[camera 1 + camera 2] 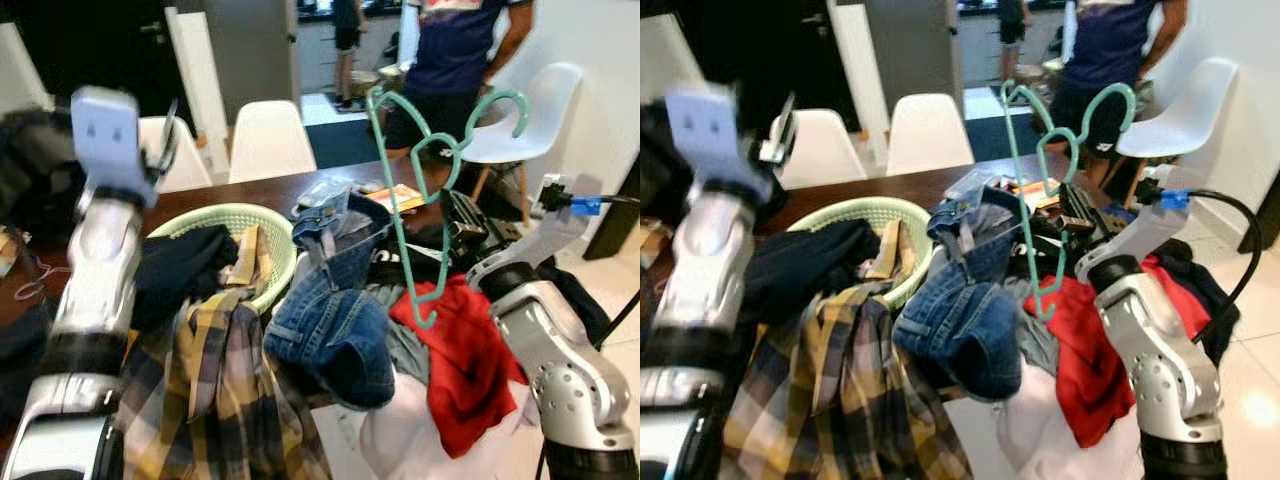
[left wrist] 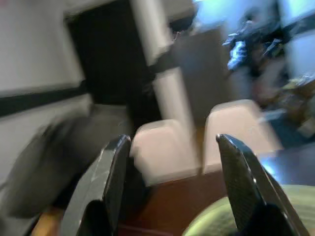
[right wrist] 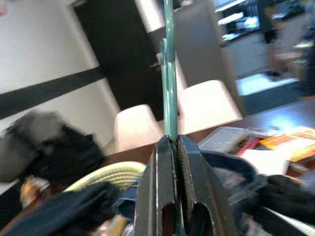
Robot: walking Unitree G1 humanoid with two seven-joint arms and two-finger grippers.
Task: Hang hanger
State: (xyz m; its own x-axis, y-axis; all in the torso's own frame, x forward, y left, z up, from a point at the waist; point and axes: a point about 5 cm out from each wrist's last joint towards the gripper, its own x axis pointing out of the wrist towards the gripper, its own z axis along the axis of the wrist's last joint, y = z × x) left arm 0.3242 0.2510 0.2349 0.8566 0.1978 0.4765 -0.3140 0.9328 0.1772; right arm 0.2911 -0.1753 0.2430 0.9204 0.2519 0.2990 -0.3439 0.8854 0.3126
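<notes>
Left gripper (image 2: 170, 184) is raised above the table's far left side, fingers spread, nothing between them. Beside it the green laundry basket (image 1: 275, 232) holds a dark garment (image 1: 185, 265) and a plaid shirt (image 1: 215, 385) that spills over its rim. Jeans (image 1: 335, 325) lie next. The right gripper (image 3: 173, 172) is clamped on the teal hanger (image 1: 400, 215), held upright above the clothes.

basket (image 1: 262, 218) on table (image 1: 255, 192), chairs (image 1: 268, 138) behind

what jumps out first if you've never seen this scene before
A green hanger held up in the middle by the right tool, which is shut on it. Below it, jeans, a red garment and a plaid shirt lie heaped beside a pale green basket. The left tool is raised, open.
</notes>
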